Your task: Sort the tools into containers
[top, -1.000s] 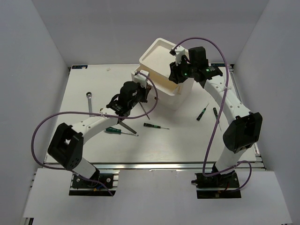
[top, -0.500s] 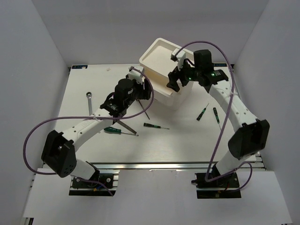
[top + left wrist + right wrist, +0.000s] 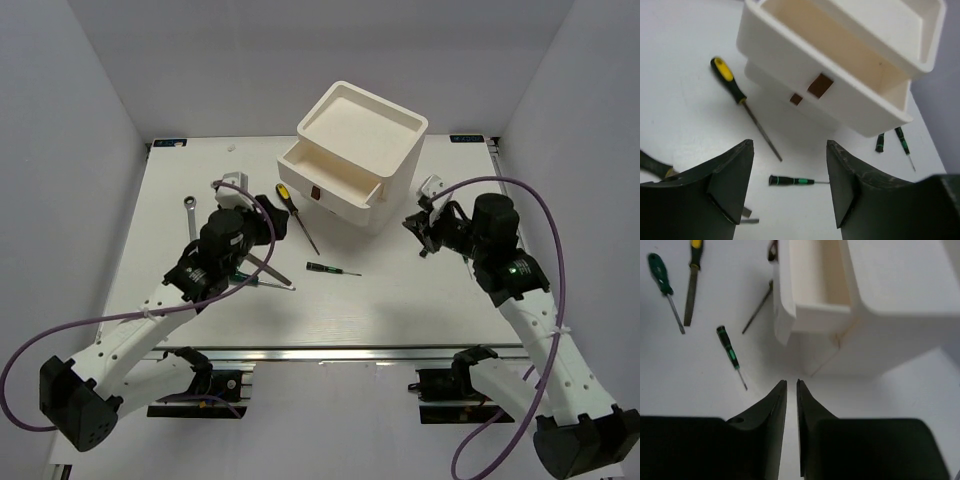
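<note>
pick step, nothing held. white square plastic drawer box: top drawer open. yellow-black-handled screwdriver lies on table. left gripper open, empty; right gripper near-closed, empty. next, likely: left descends, grasps handle.

White table, plain grey walls

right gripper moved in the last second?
Yes. In the top view the right gripper has pulled back from over the box toward the arm bases, and is now off the box's right side.
</note>
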Robot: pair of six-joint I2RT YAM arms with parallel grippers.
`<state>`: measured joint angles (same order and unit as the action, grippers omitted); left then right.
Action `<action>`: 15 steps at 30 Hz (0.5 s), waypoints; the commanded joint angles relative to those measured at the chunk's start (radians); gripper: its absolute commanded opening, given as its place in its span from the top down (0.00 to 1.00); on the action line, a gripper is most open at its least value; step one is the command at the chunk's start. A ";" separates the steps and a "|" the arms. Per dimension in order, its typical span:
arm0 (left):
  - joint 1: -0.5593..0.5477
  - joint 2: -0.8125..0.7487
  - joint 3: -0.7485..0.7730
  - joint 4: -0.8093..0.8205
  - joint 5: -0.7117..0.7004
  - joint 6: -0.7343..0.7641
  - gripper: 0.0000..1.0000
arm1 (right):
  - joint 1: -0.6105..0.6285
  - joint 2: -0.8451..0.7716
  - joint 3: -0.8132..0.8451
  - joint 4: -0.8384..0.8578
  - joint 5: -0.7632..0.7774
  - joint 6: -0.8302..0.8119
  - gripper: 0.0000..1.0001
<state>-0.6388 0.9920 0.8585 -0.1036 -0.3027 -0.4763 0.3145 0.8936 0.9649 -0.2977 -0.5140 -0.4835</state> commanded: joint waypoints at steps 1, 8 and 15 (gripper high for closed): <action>-0.001 -0.029 -0.076 -0.050 -0.023 -0.134 0.29 | -0.018 -0.005 -0.090 -0.099 0.311 0.232 0.82; -0.002 0.030 -0.073 -0.016 0.143 0.102 0.20 | -0.217 0.186 -0.121 -0.135 0.375 0.368 0.29; -0.002 0.089 -0.113 0.044 0.436 0.372 0.18 | -0.406 0.479 0.023 -0.175 0.279 0.215 0.18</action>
<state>-0.6388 1.0760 0.7639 -0.1040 -0.0254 -0.2420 -0.0509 1.3117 0.9089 -0.4683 -0.2085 -0.2024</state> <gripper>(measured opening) 0.821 0.812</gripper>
